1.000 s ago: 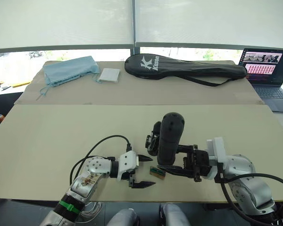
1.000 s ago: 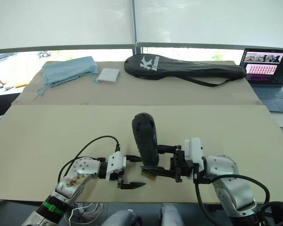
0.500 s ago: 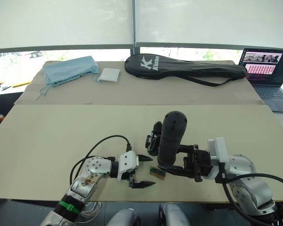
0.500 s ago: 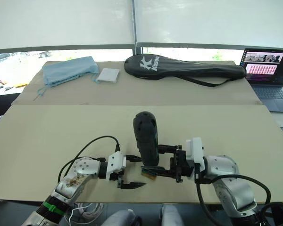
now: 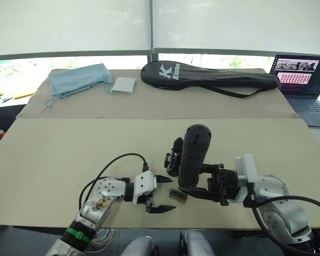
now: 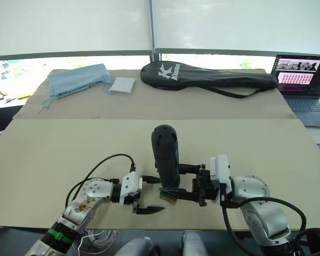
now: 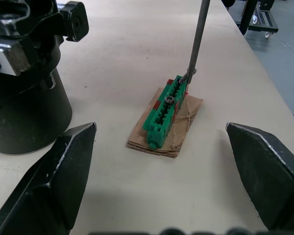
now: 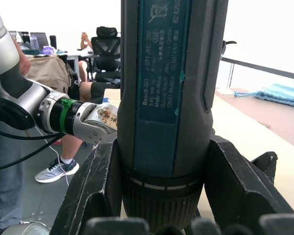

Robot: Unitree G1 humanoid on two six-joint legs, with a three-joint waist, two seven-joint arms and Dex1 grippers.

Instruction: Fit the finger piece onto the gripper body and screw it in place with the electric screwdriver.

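My right gripper [image 5: 196, 188] is shut on the electric screwdriver [image 5: 193, 154], a thick black cylinder standing nearly upright with its rounded end up. In the right wrist view both fingers [image 8: 93, 191] clamp its lower barrel. Its thin metal bit [image 7: 196, 39] comes down onto the far end of a narrow green slotted piece lying on flat brown cardboard [image 7: 167, 115]. The gripper body [image 7: 24, 98], black with a round base, stands just behind the screwdriver [image 6: 165, 157]. My left gripper [image 5: 164, 194] lies open by the front edge, its fingertips either side of the green piece. The finger piece is hidden.
At the back lie a long black racket bag [image 5: 208, 77], a blue cloth [image 5: 77, 79] and a white packet [image 5: 122, 85]. A laptop [image 5: 301, 80] sits at the far right. A black cable [image 5: 114, 165] loops off my left wrist. A person [image 8: 90, 73] sits beyond the table.
The screwdriver's rounded top has leaned very slightly to the right. Both grippers and the green piece have stayed where they were.
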